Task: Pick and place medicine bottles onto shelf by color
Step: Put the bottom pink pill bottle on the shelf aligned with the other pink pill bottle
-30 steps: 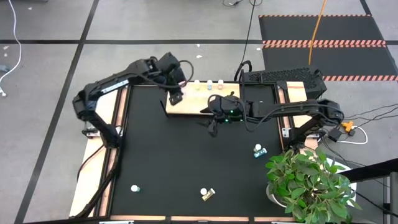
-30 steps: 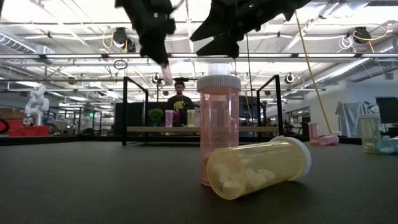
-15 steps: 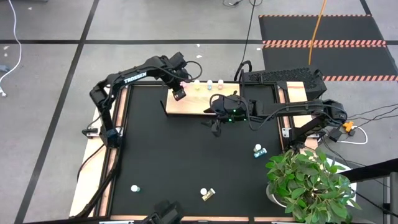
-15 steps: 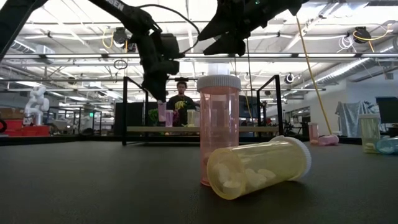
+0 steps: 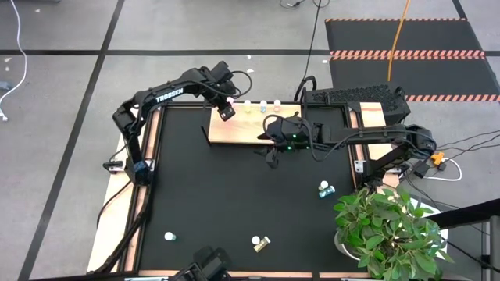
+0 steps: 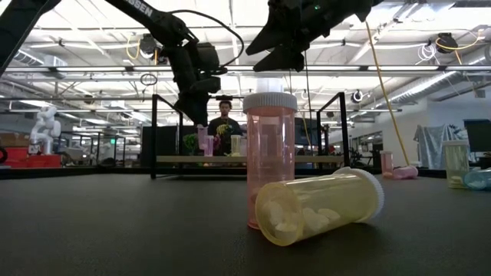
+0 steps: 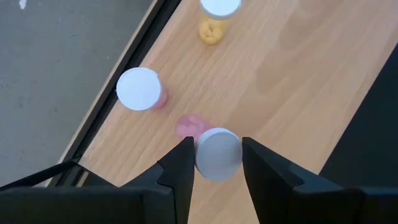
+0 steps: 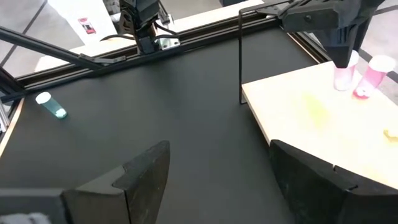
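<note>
a pink bottle (image 7: 217, 154) is being pinched at its cap by the left gripper (image 7: 215, 163) over the shelf (image 7: 298, 74), beside another pink bottle (image 7: 141, 90); placing is in hand; release is called for next; the right gripper (image 8: 214, 180) is being held spread, empty.

You're in big open robotics lab: exposed ceiling trusses (image 6: 92, 69), striped floor mat (image 5: 406, 55), taped concrete floor (image 5: 62, 78), white robot figure (image 6: 44, 126), person (image 6: 223, 123) behind table (image 6: 115, 222)
</note>
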Motion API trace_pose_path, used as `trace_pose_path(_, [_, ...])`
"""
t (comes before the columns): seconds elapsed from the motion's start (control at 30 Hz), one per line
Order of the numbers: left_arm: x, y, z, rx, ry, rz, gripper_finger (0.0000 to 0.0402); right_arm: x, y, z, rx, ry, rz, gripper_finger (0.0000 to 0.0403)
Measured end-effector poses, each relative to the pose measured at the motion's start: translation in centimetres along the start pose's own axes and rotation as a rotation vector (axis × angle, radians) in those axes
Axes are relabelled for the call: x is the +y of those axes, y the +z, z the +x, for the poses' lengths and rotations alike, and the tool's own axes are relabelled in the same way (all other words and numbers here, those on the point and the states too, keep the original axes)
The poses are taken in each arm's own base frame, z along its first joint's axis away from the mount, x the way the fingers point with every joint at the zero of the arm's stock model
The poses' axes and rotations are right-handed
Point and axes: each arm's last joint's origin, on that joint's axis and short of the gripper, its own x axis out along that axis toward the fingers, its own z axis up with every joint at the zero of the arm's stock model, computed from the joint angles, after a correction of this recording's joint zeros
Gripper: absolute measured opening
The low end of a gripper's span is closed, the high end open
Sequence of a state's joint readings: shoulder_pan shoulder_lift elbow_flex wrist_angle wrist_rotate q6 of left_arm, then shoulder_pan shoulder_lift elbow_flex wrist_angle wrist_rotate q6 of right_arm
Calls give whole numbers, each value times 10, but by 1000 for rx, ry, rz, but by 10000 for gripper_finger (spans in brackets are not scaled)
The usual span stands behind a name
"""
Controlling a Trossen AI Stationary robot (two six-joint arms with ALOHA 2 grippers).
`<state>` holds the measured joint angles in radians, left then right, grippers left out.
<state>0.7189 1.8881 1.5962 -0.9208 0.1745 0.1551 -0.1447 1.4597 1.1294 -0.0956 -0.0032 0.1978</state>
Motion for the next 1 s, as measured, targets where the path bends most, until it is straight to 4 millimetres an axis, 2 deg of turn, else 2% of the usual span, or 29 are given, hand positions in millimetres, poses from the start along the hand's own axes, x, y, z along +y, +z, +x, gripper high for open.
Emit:
trace_pose_path(0.53, [-3,0,2,-3,-26,-58,129,0,0,0,0,2,0,270])
trace_pose_path(0.87, [-3,-2,0,15,-76,-173,129,1,1,-1,0,29,18,270])
trace_pose_path(1.0, [0,-1,8,17,-57,-176,129,1,1,-3,1,29,23,270])
